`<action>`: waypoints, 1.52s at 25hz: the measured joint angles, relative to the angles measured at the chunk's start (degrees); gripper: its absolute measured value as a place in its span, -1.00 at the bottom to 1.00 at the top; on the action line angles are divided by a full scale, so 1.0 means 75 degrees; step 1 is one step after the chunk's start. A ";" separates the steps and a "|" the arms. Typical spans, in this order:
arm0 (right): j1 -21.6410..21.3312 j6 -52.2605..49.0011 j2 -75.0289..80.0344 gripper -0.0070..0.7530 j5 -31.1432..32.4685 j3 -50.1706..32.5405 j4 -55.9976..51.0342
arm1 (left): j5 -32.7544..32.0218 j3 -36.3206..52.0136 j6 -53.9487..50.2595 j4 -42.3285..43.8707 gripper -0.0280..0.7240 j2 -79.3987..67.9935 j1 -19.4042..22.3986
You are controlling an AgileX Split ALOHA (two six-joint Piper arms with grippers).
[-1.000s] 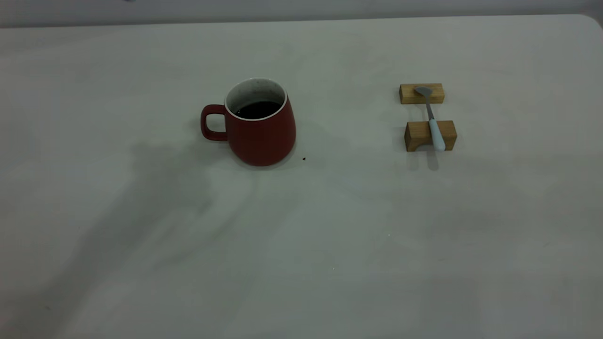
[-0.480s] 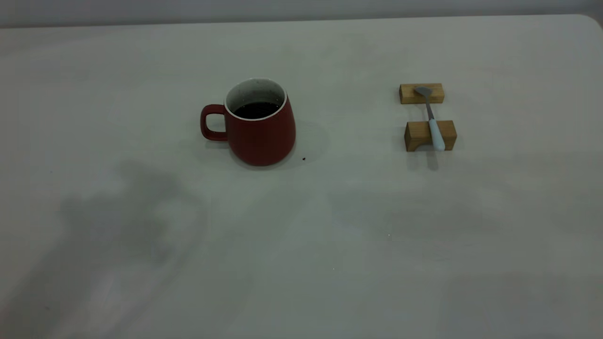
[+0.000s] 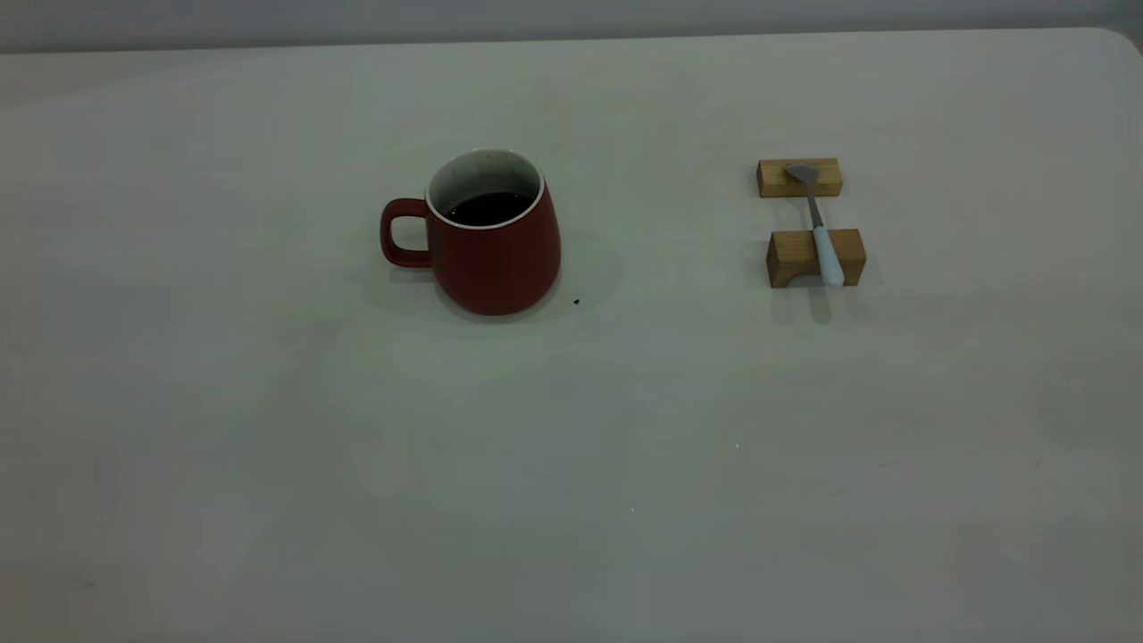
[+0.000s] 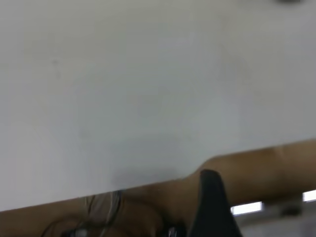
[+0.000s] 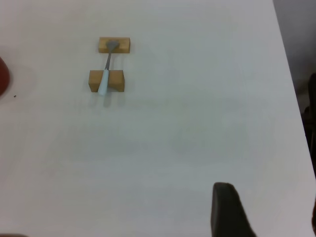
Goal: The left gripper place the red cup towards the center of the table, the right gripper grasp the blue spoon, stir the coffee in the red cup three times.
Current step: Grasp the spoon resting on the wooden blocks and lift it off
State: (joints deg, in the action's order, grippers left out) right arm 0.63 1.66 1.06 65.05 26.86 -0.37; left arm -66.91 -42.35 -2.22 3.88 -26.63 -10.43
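Dark red ceramic mug (image 3: 493, 241) and pale blue-handled spoon (image 3: 819, 228) stand apart on the plain off-white tabletop (image 3: 571, 429); no writing or label is readable on either.

From where I stand, the mug sits upright left of centre, its loop handle pointing to nine o'clock, dark coffee (image 3: 488, 208) lying flat inside. A tiny dark speck (image 3: 576, 302) sits just beside its base at about four o'clock. Well off at three o'clock, the spoon bridges two small wooden blocks (image 3: 814, 221); its long axis runs roughly twelve to six, grey bowl on the far block, blue handle overhanging the near one. One black finger of the left gripper (image 4: 213, 210) shows past the table edge, one of the right gripper (image 5: 228, 210) above bare table; I cannot tell whether either is apart or together.
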 joint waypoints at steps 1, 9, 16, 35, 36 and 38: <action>0.0000 0.0000 0.0000 0.18 0.0000 0.0000 0.0000 | 0.0000 0.0156 0.0001 -0.0009 0.65 0.0500 0.0126; 0.0000 0.0000 0.0000 0.18 0.0000 0.0000 0.0000 | 0.0055 0.1417 -0.0017 -0.0034 0.65 0.3100 0.1077; 0.0000 0.0000 0.0000 0.18 0.0000 0.0000 0.0000 | 0.0226 0.1923 0.0005 -0.0148 0.65 0.3569 0.1088; 0.0000 0.0000 0.0000 0.18 0.0000 0.0000 0.0000 | 0.0226 0.1923 0.0037 -0.0196 0.65 0.3694 0.1088; 0.0000 0.0000 0.0000 0.18 0.0000 0.0000 0.0000 | 0.0226 0.1923 0.0037 -0.0196 0.65 0.3694 0.1088; 0.0000 0.0000 0.0000 0.18 0.0000 0.0000 0.0000 | 0.0226 0.1923 0.0037 -0.0196 0.65 0.3694 0.1088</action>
State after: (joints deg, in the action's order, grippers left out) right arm 0.63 1.66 1.06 65.05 26.86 -0.37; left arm -65.21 -27.92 -1.95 2.41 1.08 -2.27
